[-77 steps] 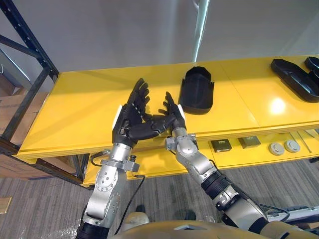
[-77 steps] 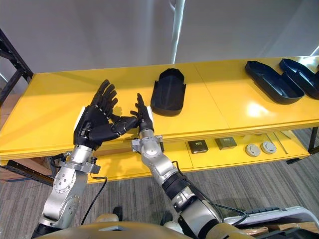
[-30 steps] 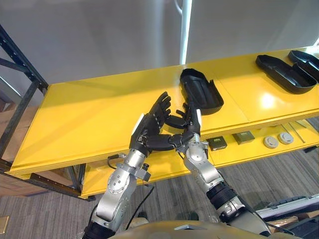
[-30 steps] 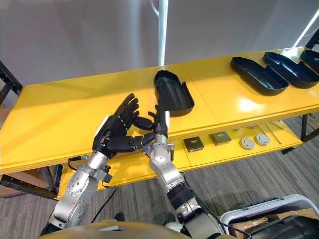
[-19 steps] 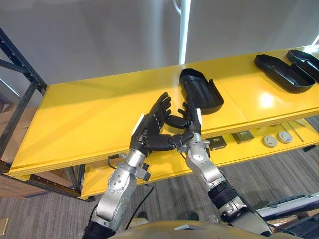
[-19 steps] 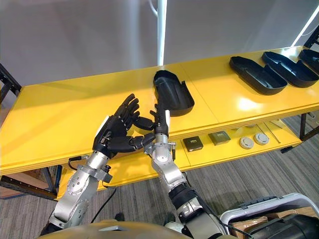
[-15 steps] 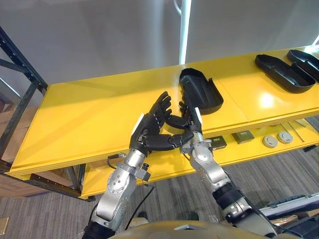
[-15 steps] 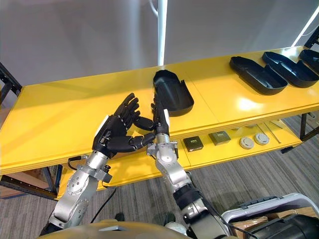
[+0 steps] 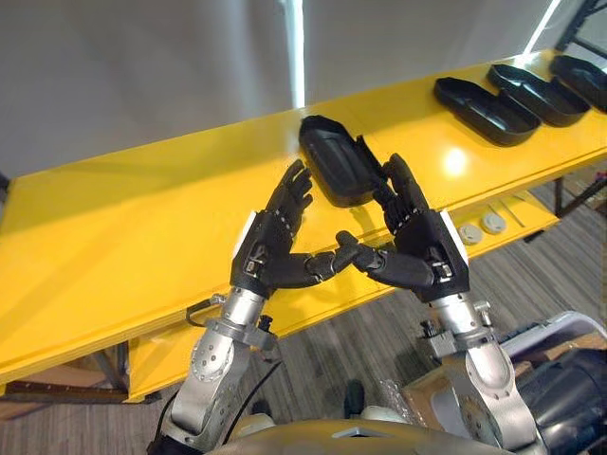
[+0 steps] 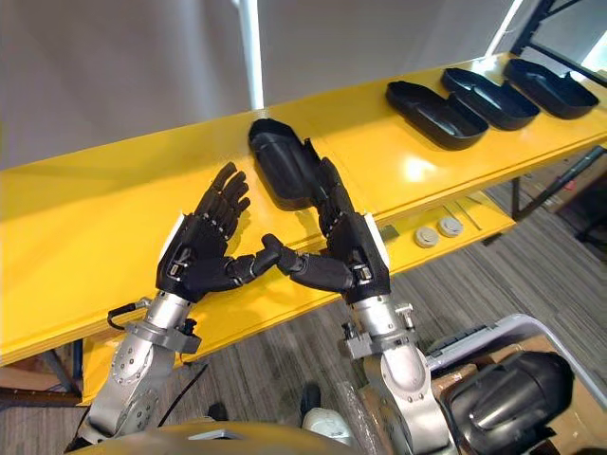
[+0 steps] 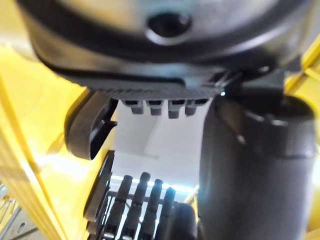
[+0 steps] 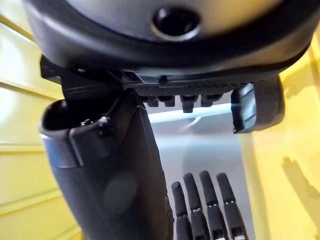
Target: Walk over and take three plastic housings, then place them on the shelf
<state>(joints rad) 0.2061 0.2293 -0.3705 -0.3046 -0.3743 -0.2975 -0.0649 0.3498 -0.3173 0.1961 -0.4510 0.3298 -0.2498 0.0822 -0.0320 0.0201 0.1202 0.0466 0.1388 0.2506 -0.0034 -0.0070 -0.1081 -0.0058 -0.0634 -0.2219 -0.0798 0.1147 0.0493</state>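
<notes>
A black plastic housing (image 9: 332,166) lies open side up on the yellow table top (image 9: 123,237), just beyond my hands. Three more black housings (image 9: 479,104) (image 9: 536,90) (image 9: 583,76) lie in a row at the far right of the table. My left hand (image 9: 270,246) and right hand (image 9: 422,246) are raised side by side above the table's front edge, palms towards each other. Both are open with straight fingers and hold nothing. Their thumb tips meet between them. The right hand's fingertips reach in front of the near housing's right edge.
Under the table top a lower yellow shelf (image 9: 517,204) carries two small round parts (image 9: 479,226). A grey bin (image 10: 493,379) stands on the carpet at the lower right. A grey wall runs behind the table.
The camera has swung, so the far housings sit further into view. My right hand has drawn away from the left and turned more upright; only the thumbs still touch.
</notes>
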